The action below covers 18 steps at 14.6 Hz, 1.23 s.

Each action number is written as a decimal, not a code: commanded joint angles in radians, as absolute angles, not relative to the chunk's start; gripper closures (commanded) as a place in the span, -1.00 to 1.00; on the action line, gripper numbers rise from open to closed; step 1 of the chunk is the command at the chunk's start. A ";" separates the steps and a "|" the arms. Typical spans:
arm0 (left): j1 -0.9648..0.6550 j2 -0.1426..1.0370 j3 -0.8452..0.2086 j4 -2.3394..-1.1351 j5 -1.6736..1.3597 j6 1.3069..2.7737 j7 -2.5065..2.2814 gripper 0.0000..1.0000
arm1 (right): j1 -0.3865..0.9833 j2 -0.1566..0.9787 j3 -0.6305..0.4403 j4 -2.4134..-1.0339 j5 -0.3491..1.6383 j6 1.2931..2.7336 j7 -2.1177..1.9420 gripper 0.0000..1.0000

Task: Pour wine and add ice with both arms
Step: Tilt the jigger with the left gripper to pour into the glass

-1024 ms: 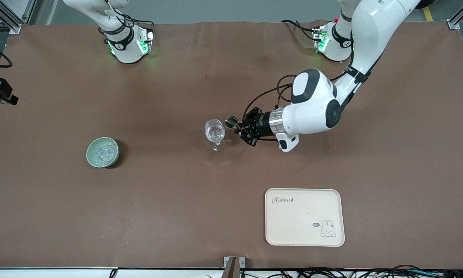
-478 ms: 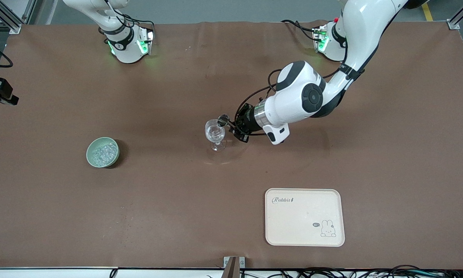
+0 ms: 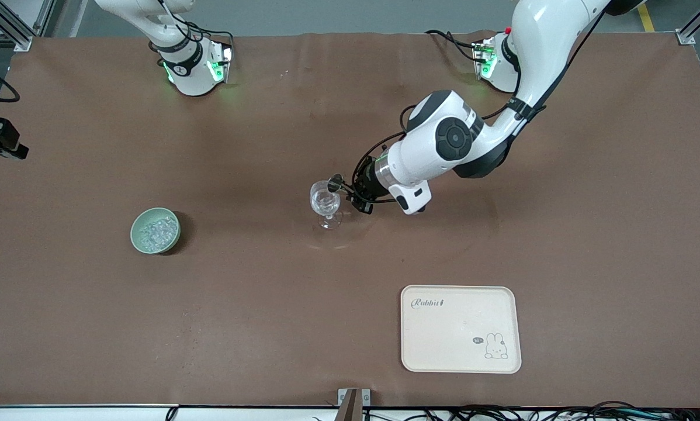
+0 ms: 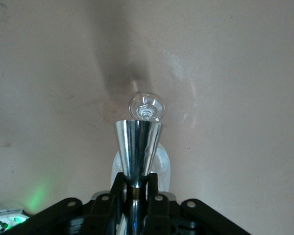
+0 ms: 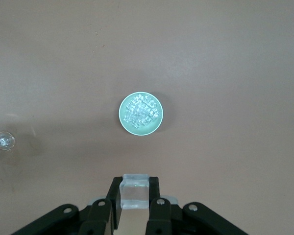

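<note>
A clear stemmed glass (image 3: 325,202) stands mid-table. My left gripper (image 3: 354,195) is beside its bowl, shut on the stem of a shiny metal measuring cup (image 3: 336,182) that is tipped over the rim. In the left wrist view the cup (image 4: 138,144) points at the glass (image 4: 146,106) from between the fingers of the left gripper (image 4: 135,182). Whether any wine flows I cannot tell. My right gripper (image 5: 134,188) hangs high over the bowl, shut on a clear ice cube (image 5: 135,198). Ice (image 3: 155,231) is heaped in a green bowl (image 3: 136,234) toward the right arm's end.
A cream tray (image 3: 461,351) with a rabbit print lies nearer the front camera, toward the left arm's end. The right arm's base (image 3: 192,64) and the left arm's base (image 3: 502,64) stand at the table's back edge. Brown cloth covers the table (image 3: 239,304).
The left arm's wrist has swung round and carried the metal cup from beside the glass up to its rim. The glass, bowl and tray have not moved.
</note>
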<state>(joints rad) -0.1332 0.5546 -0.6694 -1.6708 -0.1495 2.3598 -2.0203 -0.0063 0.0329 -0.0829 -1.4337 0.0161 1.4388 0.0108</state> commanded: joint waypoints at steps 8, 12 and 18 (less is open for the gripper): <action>-0.172 0.583 -0.661 -1.637 -0.066 2.362 -2.091 0.99 | -0.009 0.037 -0.078 -1.420 0.023 1.431 0.023 0.93; -0.175 0.584 -0.658 -1.635 -0.038 2.362 -2.105 0.99 | -0.009 0.037 -0.078 -1.420 0.023 1.433 0.023 0.93; -0.189 0.586 -0.638 -1.620 -0.026 2.361 -2.115 0.99 | -0.009 0.037 -0.078 -1.420 0.023 1.433 0.023 0.93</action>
<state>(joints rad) -0.1855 0.5806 -0.6466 -1.6523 -0.0457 2.3602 -2.0948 -0.0063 0.0329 -0.0828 -1.4337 0.0161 1.4390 0.0108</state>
